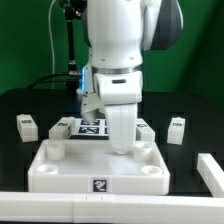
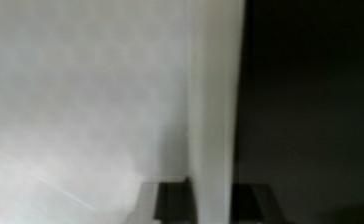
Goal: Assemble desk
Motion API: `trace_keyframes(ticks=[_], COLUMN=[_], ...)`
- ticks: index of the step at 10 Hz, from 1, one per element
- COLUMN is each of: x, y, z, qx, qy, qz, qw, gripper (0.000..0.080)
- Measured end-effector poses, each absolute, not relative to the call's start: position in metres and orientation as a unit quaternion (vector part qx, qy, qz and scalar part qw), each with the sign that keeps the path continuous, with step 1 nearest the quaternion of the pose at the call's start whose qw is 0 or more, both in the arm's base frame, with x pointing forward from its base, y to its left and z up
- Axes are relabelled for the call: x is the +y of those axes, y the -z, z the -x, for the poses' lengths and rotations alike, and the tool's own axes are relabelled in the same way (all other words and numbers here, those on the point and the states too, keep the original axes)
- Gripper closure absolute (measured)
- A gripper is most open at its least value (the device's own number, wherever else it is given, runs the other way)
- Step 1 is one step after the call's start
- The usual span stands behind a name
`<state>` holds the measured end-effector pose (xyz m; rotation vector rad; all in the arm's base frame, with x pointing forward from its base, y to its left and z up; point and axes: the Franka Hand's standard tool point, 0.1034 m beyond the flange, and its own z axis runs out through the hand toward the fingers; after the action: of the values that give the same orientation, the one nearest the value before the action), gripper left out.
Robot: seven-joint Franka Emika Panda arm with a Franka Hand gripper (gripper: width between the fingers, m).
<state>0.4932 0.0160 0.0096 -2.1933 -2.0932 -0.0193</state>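
Nearest the camera in the exterior view, a long white bar [image 1: 60, 207] is noted across the front of the counter [image 1: 20, 105]. Just behind it lies the tabletop [image 1: 60, 180], rim upward, with its two front sockets open and unfilled.

Along the line behind the tabletop, from the exterior view's left to its right, the following are recorded:
- a first leg [image 1: 27, 127], lying apart from the tabletop;
- a second leg [image 1: 60, 127], near the tabletop's back corner;
- the marker board [image 1: 92, 126];
- the fingers [image 1: 122, 146], hanging at the tabletop's back rim;
- a third leg [image 1: 147, 128], just beside the fingers;
- a fourth leg [image 1: 176, 130], furthest out.

The two inner pieces are small and are only judged to be legs.

No leg is seen standing in a socket. The assembly is therefore judged to be at its outset, with all four fittings outstanding. The back sockets are not hidden by the arm.

The layout is given by the exterior view alone. There the fingers read as one white column, so their opening cannot be told, nor whether anything is held. In the wrist view only a broad white surface [image 2: 81, 100], a pale vertical strip [image 2: 218, 100] between the two dark fingertips, and darkness beside it are shown. The grip is not settled there either.
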Motion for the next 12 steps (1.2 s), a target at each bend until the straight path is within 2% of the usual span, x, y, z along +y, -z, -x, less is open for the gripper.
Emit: trace_keyframes(ticks=[4, 8, 11, 12], x=[0.054, 0.069, 0.067, 0.066], y=[-0.010, -0.010, -0.010, -0.010], z=[-0.516, -0.537, -0.539, -0.539], qx=[-0.669, -0.664, -0.664, -0.663], qy=[0.017, 0.028, 0.029, 0.029], qz=[0.741, 0.746, 0.746, 0.746], qw=[0.053, 0.049, 0.049, 0.049], gripper=[0.0736, 0.0736, 0.0736, 0.0559])
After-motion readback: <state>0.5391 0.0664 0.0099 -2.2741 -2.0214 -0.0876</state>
